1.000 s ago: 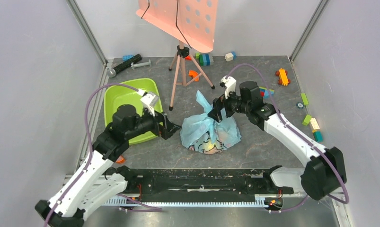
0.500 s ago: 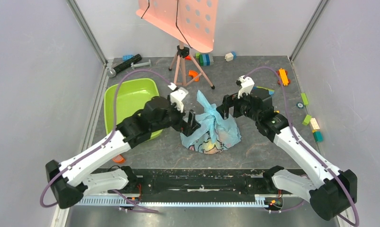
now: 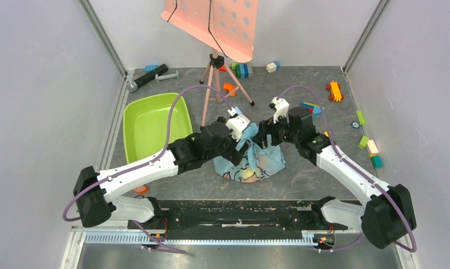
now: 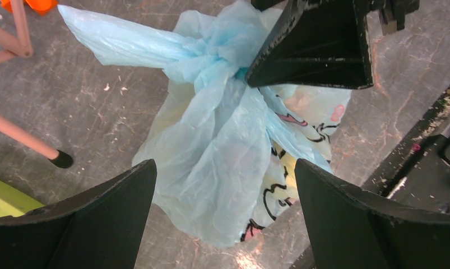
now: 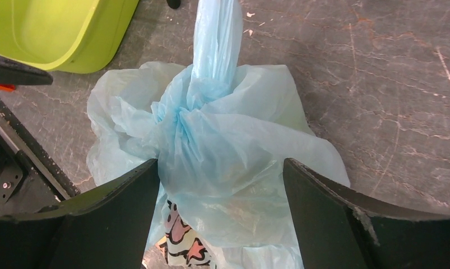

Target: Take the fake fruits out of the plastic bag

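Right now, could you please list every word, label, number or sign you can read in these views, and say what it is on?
No text can be read in any view.
Plastic bag: only black-lined cartoon drawings with pink patches, no letters or numbers.
Toy bricks: too small to show any marking.

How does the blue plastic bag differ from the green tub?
The plastic bag is thin, crinkled, translucent light blue with cartoon print; the tub is rigid, plain lime green. The bag is knotted shut on top; the tub stands open. The bag is a rounded heap; the tub a shallow rectangle. Both rest on the grey table.
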You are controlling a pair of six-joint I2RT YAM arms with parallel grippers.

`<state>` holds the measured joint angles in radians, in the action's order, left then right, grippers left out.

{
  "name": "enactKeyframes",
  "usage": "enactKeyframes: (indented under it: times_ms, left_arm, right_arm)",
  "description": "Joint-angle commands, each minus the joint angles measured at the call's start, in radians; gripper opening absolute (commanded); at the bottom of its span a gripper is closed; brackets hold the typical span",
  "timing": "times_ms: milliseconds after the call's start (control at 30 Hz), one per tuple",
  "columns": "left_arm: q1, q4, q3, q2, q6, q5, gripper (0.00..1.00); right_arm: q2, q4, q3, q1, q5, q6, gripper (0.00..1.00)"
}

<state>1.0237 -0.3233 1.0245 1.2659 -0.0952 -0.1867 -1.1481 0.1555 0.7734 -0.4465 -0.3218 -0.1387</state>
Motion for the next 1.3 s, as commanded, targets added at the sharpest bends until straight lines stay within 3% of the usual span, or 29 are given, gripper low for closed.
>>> enactKeyframes:
  times_ms: [0,300,500,733,1033,1100,1267]
  left_arm:
    - [0.008,0.103,0.05,0.027,0.079,-0.044,1.0]
    - [0.013,0.14,0.065,0.13,0.146,-0.079,1.0]
    - [0.015,0.176,0.057,0.173,0.177,-0.111,1.0]
    - [0.015,0.2,0.058,0.215,0.206,-0.136,0.97]
    - [0.015,0.23,0.019,0.213,0.198,-0.146,0.64]
    - [0.015,0.237,0.006,0.198,0.197,-0.155,0.49]
    - [0.012,0.244,-0.033,0.16,0.19,-0.2,0.32]
  right_arm:
    - [-0.02,-0.084,-0.012,0.007,-0.048,0.027,0.8]
    - [-0.016,-0.106,-0.033,0.008,-0.037,0.023,0.49]
    - [0.011,-0.108,-0.047,0.009,-0.046,0.017,0.4]
    - [0.031,-0.122,-0.059,0.008,-0.08,-0.006,0.14]
    - [0.075,-0.124,-0.069,0.01,-0.06,-0.036,0.07]
    - [0.088,-0.125,-0.071,0.01,-0.038,-0.047,0.06]
    - [0.122,-0.121,-0.078,0.022,0.036,-0.084,0.01]
